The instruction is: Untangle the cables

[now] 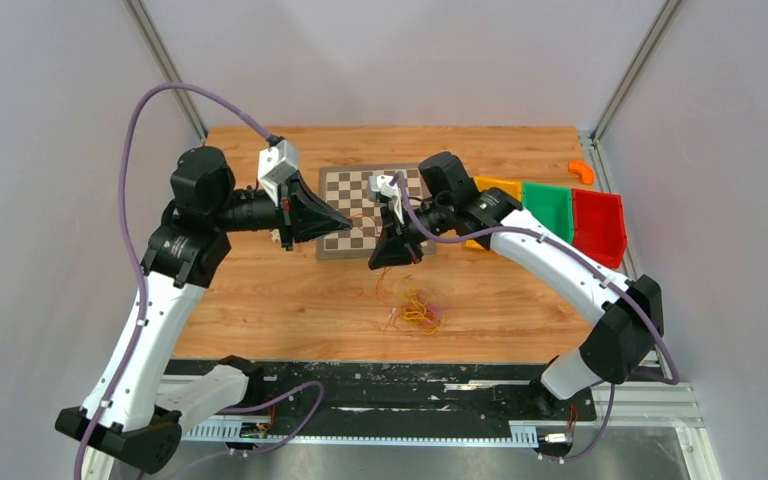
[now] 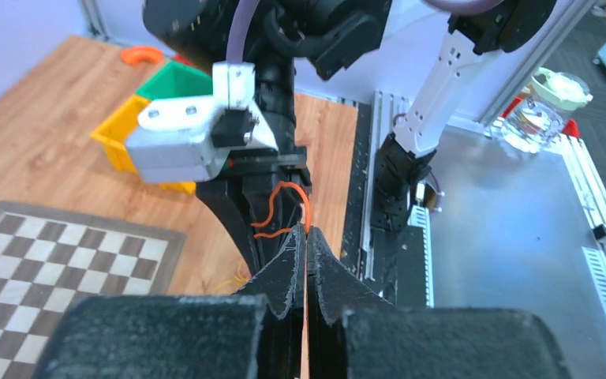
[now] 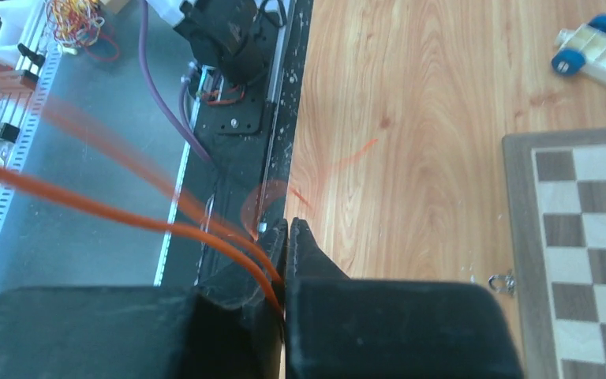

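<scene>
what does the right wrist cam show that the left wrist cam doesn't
Only the right wrist view: a toy car with blue wheels, lying off the chessboard's corner.
Only the left wrist view: the yellow bin, the green bin, an orange curved piece behind them, and the other arm seen from outside.
Both: the chessboard, the wooden table and the orange cable. Each view's own gripper is shut on it, the right gripper and the left gripper.
</scene>
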Controlling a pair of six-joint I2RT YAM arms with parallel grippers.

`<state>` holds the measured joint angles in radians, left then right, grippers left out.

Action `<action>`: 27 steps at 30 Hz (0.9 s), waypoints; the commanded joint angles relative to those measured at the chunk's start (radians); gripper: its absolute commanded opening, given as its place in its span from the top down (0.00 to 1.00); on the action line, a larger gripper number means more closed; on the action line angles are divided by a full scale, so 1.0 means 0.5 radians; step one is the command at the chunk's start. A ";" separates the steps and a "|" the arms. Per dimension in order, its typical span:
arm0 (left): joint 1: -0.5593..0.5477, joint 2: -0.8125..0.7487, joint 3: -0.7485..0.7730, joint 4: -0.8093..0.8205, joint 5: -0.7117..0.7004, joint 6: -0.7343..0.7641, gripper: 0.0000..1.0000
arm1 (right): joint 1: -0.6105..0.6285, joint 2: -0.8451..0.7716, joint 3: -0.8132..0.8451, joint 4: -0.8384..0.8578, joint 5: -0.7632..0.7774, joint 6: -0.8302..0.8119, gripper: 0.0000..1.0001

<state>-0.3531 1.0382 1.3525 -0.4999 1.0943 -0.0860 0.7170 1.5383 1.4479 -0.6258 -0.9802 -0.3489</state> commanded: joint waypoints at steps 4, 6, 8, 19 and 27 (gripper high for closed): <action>0.107 -0.207 -0.198 0.448 -0.181 -0.258 1.00 | -0.186 -0.282 -0.244 0.195 -0.003 0.150 1.00; 0.142 -0.239 -0.264 0.503 -0.249 -0.305 1.00 | -0.313 -0.343 -0.262 0.255 -0.039 0.232 1.00; 0.155 -0.257 -0.335 0.513 -0.310 -0.310 1.00 | -0.432 -0.406 -0.265 0.351 -0.084 0.343 1.00; -0.029 0.003 -0.703 0.211 -0.503 -0.202 1.00 | -0.745 -0.427 -0.058 0.759 -0.410 1.067 1.00; -0.497 0.360 -0.460 0.188 -0.473 -0.195 1.00 | -0.804 -0.377 -0.113 1.169 -0.405 1.490 1.00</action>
<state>-0.5190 1.1580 1.0206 -0.3901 0.8471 -0.1955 0.3405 1.3430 1.3682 -0.1974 -1.1557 0.2501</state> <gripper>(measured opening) 0.006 0.003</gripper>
